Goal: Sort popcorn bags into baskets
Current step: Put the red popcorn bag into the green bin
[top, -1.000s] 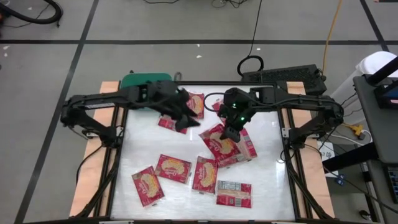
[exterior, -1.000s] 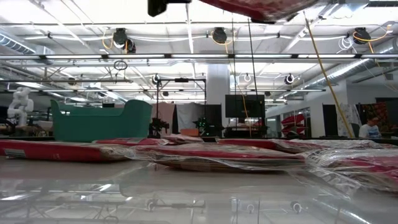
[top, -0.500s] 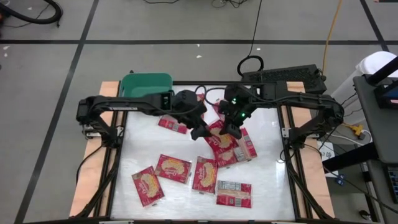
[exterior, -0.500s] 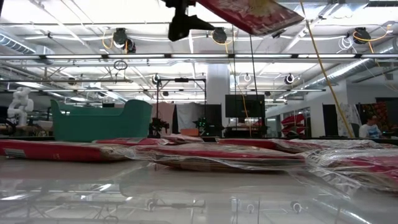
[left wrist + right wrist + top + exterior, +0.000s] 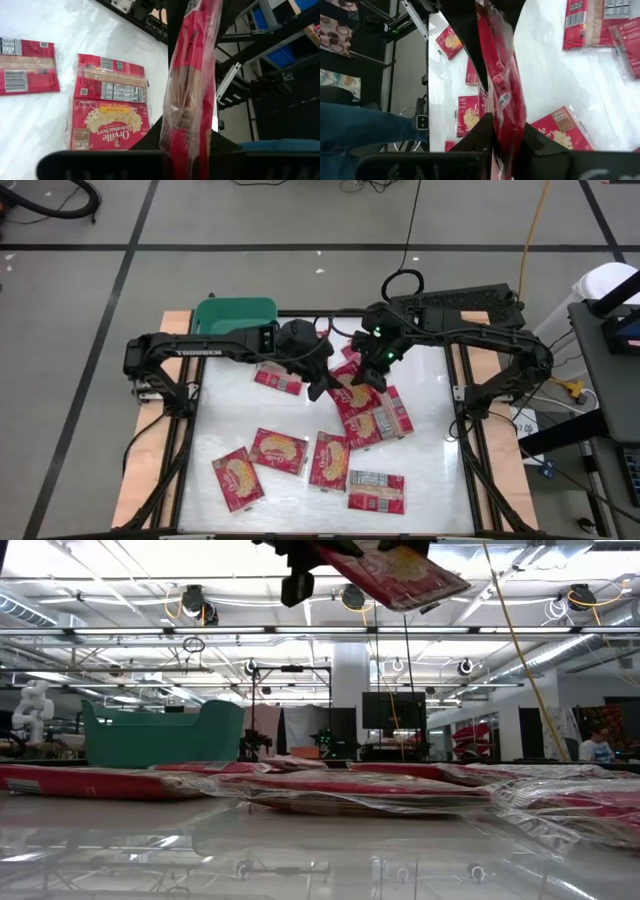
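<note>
On my left I have the left gripper (image 5: 322, 385) up over the far middle of the table (image 5: 420, 480), and since half a second ago its fingers have come together onto the left side of the raised popcorn bag (image 5: 350, 385); a second ago that arm was back by the basket with its fingers apart. My left wrist camera shows that packet (image 5: 190, 90) edge-on, pinched between the fingers. The right gripper (image 5: 372, 372) sits just to the right of it, clamped on the same bag's right side as before, and it has shifted a little toward the far side. Both hold the one packet in the air between them, tilted in the low view (image 5: 395, 575).

The basket (image 5: 234, 314) is behind the left gripper, at the far left corner, well apart from it. Below the two grippers lie two overlapping bags (image 5: 375, 420); nearer me than the left gripper are three more flat packets (image 5: 278, 450), and one with its label panel up (image 5: 376, 490) lies nearest me below the right gripper.

The table top is white and glossy. Beyond it the low view shows an open hall with ceiling pipes and lamps, a dark screen (image 5: 392, 710), and a person (image 5: 597, 747) seated at far right.
</note>
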Controlling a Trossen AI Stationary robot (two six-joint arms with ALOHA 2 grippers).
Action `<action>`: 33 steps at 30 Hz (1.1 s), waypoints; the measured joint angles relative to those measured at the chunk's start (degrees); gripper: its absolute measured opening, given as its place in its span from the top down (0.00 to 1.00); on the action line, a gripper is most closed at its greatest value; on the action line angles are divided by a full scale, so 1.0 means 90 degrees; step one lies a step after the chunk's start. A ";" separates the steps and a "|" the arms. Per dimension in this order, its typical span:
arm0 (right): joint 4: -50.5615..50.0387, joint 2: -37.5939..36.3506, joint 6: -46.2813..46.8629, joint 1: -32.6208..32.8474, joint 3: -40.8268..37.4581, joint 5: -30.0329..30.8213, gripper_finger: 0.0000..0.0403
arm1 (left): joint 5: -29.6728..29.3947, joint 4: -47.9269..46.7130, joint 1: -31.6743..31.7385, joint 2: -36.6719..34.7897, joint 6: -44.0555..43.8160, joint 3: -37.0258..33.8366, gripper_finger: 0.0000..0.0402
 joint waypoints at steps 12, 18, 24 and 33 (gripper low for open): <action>0.1249 -0.0007 0.0796 0.0024 0.0002 0.0121 0.83 | 0.0083 -0.0593 0.0127 -0.0700 0.0333 0.0000 0.95; 0.2031 -0.0007 0.1120 0.0024 0.0002 0.0241 0.81 | 0.0104 -0.1360 0.0218 -0.1294 0.0649 -0.0011 0.93; 0.2944 -0.0007 0.1540 0.0024 0.0002 0.0516 0.77 | 0.0292 -0.2279 0.0197 -0.1761 0.0933 -0.0001 0.96; 0.4063 0.0157 0.2417 0.0262 0.0123 0.1594 0.71 | 0.0087 -0.4410 0.0033 -0.1943 0.1186 -0.0016 0.93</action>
